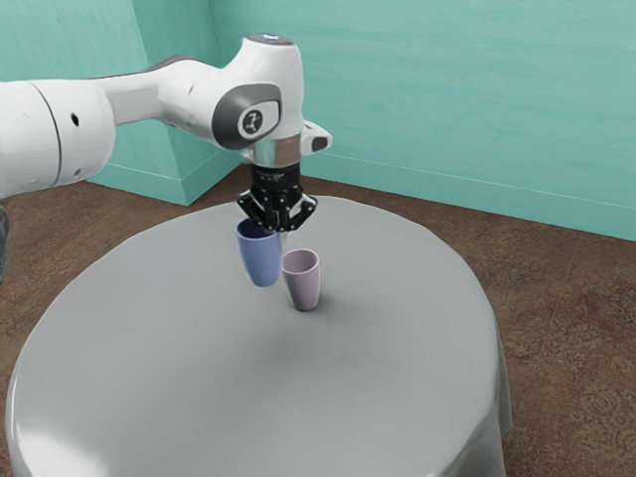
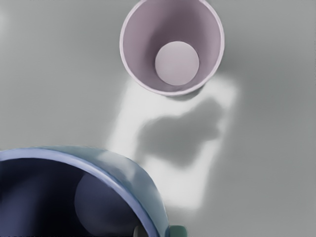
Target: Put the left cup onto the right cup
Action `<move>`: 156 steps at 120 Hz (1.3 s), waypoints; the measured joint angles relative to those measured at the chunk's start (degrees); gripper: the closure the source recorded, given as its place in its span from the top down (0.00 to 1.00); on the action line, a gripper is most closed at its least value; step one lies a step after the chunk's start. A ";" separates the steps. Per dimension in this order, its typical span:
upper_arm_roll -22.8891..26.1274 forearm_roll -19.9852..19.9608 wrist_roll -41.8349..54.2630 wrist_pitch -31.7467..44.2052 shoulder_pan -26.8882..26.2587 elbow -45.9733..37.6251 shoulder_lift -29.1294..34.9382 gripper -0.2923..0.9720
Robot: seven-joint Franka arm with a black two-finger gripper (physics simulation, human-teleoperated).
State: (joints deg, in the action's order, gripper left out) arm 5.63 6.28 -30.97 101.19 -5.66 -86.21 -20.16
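— Teal walls, brown floor, round grey desk (image 1: pixel 248 397). Where was the blue cup (image 1: pixel 258 253)?
— Off the desk, tilted, its rim pinched in the jaws, just beside the pink cup (image 1: pixel 301 279), which stood upright on it.
— Any writing?
— Only a round emblem (image 1: pixel 251 121) on the white arm (image 1: pixel 179 94), too small to read.
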 joint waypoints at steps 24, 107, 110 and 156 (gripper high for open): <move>0.04 0.37 -0.16 -1.02 -0.05 3.82 -2.69 0.15; 0.10 0.81 1.84 2.16 0.64 11.47 -9.42 0.15; 0.10 0.76 1.90 2.49 0.68 11.47 -9.50 0.15; 0.10 0.19 2.49 5.85 0.89 12.38 -11.21 0.15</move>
State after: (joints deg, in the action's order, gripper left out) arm 5.72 6.47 -28.48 107.04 -4.77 -73.83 -31.37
